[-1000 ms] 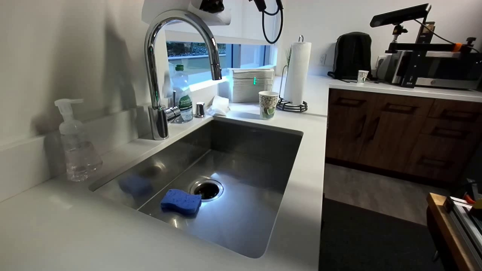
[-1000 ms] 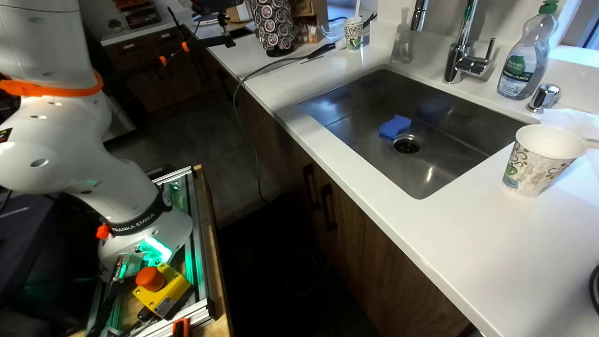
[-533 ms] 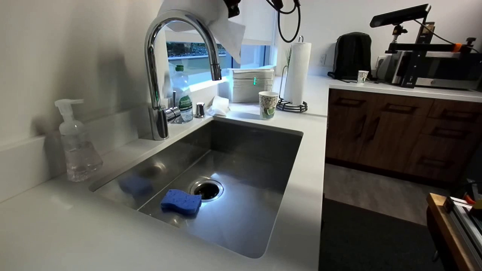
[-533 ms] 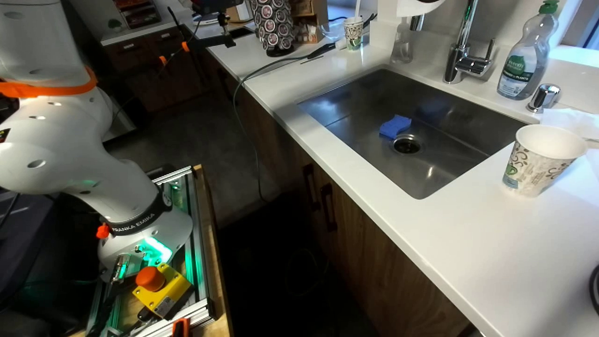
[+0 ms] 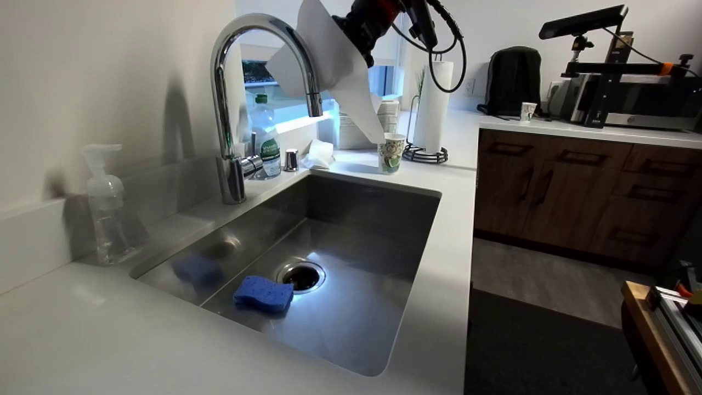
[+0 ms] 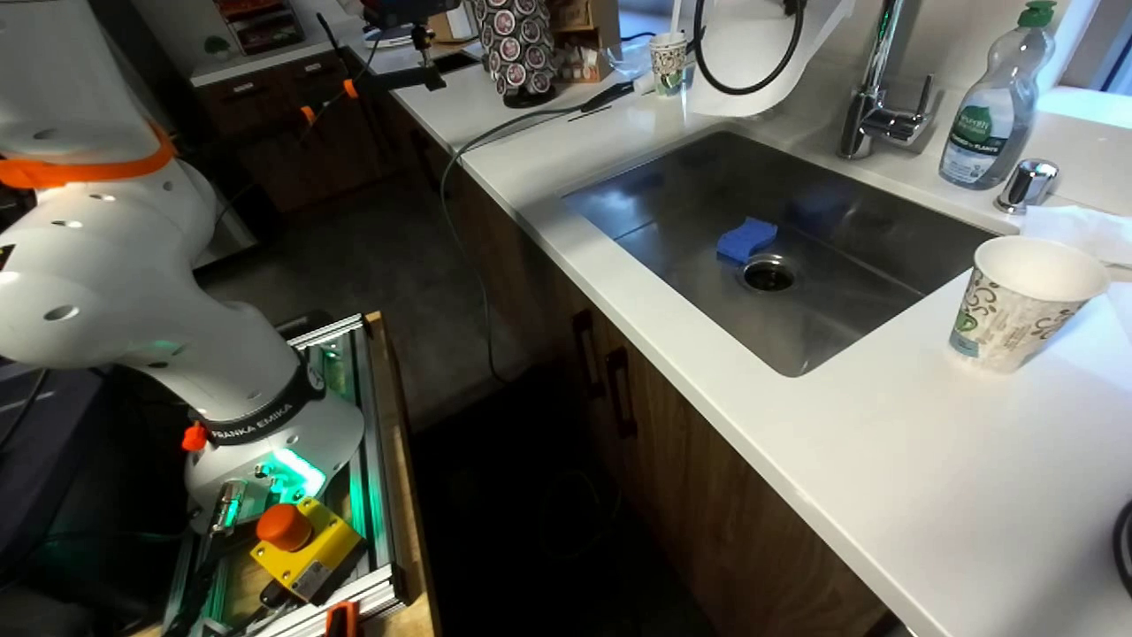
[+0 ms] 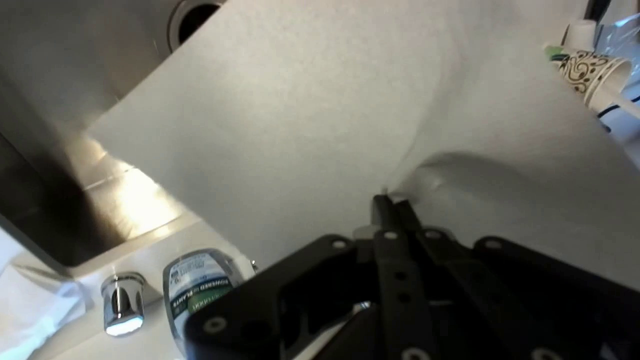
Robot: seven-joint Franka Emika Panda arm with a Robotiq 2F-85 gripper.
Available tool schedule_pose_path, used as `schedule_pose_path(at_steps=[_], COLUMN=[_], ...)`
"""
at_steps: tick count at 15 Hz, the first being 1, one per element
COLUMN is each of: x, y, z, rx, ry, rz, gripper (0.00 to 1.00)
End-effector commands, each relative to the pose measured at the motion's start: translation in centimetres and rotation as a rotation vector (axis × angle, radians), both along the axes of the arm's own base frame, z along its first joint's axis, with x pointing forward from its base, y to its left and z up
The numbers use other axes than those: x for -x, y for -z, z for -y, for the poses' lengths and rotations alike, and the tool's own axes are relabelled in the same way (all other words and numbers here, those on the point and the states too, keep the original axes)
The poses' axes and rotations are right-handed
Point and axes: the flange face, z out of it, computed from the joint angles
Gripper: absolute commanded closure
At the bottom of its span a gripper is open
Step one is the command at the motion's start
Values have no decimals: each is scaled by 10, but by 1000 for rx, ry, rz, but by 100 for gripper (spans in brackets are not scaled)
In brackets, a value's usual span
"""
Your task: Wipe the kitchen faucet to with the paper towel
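The white paper towel (image 5: 343, 68) hangs spread out from my gripper (image 7: 391, 199). My gripper is shut on its middle; the towel fills much of the wrist view (image 7: 280, 125). The chrome faucet (image 5: 222, 109) stands at the sink's back edge. In an exterior view the towel hangs behind the spout head (image 5: 315, 104); I cannot tell whether they touch. In an exterior view the towel (image 6: 747, 66) hides the spout head, and the faucet base (image 6: 856, 119) shows to its right. The faucet is hidden behind the towel in the wrist view.
The steel sink (image 5: 351, 323) holds a blue sponge (image 5: 264, 294). Dish soap (image 6: 995, 106), a chrome cap (image 6: 1028, 184) and a paper cup (image 6: 1017, 310) stand around it. A pump bottle (image 5: 112, 219), a towel roll (image 5: 434, 104) and a napkin stack (image 5: 351, 131) are on the counter.
My gripper and the towel have come down and forward into view beside the spout. The towel now hangs lower, overlapping the cup in an exterior view and covering the spout head in an exterior view.
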Motion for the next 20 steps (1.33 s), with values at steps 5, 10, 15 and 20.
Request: schedule_pose_path(at_steps=[5, 10, 15, 20], x=[16, 9, 10, 3], y=[50, 24, -46, -87], z=[-14, -17, -17, -28], rx=[-76, -145, -161, -196], ry=[-5, 19, 25, 15], rz=[-116, -56, 75, 174], gripper=[100, 100, 100, 100])
